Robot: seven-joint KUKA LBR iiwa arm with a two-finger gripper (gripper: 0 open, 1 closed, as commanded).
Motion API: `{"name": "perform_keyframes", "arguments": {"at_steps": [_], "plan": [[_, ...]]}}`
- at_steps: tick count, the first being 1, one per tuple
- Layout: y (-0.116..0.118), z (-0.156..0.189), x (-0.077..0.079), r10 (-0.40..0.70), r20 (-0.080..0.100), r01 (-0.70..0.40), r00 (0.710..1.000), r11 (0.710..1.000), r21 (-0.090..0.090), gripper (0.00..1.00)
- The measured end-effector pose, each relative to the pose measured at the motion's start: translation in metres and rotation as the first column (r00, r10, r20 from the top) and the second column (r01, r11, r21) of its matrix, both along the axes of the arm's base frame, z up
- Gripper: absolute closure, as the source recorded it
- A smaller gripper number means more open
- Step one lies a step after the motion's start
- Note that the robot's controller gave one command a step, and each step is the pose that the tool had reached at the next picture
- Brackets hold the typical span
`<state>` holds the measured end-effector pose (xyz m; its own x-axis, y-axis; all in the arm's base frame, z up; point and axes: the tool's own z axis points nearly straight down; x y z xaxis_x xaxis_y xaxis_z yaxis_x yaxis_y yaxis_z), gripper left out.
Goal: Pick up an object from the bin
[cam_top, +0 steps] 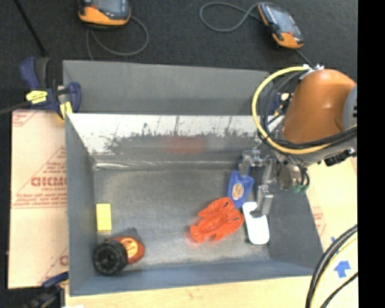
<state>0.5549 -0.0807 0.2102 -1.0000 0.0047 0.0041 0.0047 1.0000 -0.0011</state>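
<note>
Gripper (264,195) hangs over the white oblong piece (257,230); I can't tell its jaws' gap; best centre squarely before closing

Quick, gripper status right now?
Gripper: cannot be told whether open or closed; it is over the white piece beside the blue one, bin's right.

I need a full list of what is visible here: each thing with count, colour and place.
bin: one, grey, centre
block: one, yellow, bin floor left
round thing: one, black and orange, front left corner
crumpled toy: one, orange-red, right of centre
flat piece: one, blue, right, towards back
oblong thing: one, white, right, towards front
corded devices: two, orange-grey, beyond bin
gripper: one, grey, bin's right side
arm cover: one, orange, upper right
</note>
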Motion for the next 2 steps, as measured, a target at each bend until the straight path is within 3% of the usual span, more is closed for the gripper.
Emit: {"name": "perform_keyframes", "arguments": {"at_steps": [1, 2], "plan": [[0.000, 0.005, 0.001, 0.002, 0.008, -0.002, 1.000, 1.000, -0.001, 0.00], [0.005, -0.064, 0.009, 0.096, 0.012, -0.096, 0.995, 0.995, -0.002, 0.00]]}}
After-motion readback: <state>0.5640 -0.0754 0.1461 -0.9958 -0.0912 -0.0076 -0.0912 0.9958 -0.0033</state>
